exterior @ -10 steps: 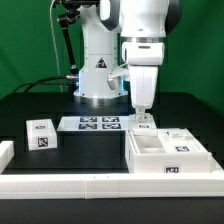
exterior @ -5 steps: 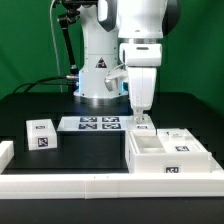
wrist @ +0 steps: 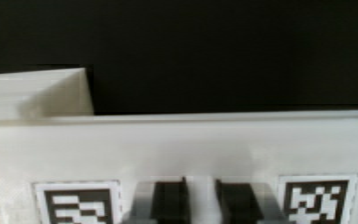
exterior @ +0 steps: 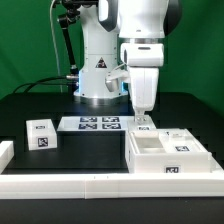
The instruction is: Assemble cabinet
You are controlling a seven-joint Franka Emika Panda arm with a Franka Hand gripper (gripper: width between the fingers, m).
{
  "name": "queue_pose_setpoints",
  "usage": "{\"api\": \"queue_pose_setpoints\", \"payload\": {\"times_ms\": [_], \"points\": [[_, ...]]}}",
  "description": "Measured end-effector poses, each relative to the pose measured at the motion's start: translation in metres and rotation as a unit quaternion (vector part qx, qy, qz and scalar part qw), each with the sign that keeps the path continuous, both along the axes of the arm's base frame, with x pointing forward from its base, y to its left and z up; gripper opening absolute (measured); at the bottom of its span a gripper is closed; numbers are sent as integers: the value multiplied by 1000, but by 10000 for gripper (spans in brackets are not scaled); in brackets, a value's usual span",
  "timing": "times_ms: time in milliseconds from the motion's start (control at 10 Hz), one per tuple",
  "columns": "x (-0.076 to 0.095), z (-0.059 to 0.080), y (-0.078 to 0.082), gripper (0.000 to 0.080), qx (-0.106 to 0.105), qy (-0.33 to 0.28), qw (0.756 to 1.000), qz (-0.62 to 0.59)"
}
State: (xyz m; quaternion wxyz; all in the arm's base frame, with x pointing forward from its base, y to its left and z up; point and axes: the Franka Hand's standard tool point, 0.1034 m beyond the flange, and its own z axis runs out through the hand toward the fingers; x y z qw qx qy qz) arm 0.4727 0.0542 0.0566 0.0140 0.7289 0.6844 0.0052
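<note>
Your claw [exterior: 143, 117] hangs narrow, fingers [wrist: 169, 203] almost together, gripping a white tagged piece just behind the cabinet [exterior: 160, 163], which sits at 4 o'clock on the surface [exterior: 40, 100]. Hold it vertical, centred on that piece; press gently.

Glossy white Panda arm [exterior: 140, 25]: rounded shells, dark grey rings at the joints. Bell-shaped white base [exterior: 98, 78] bearing a black triangular mark [exterior: 101, 63], pale blue glow along its edge. Black cables [exterior: 66, 30] bundled behind, toward the exterior view's left. Boxy white gripper [exterior: 143, 121] narrowing to slim fingers [wrist: 167, 205], dark and blurred in the wrist view.
</note>
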Motion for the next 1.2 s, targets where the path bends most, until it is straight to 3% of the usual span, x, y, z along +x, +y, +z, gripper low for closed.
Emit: {"api": "queue_pose_setpoints", "payload": {"times_ms": [400,900,1200], "points": [[18,1,-3,71,-1,-3,1000,13],[19,1,-3,71,-1,-3,1000,14],[44,2,-2,71,-4,1,1000,16]]}}
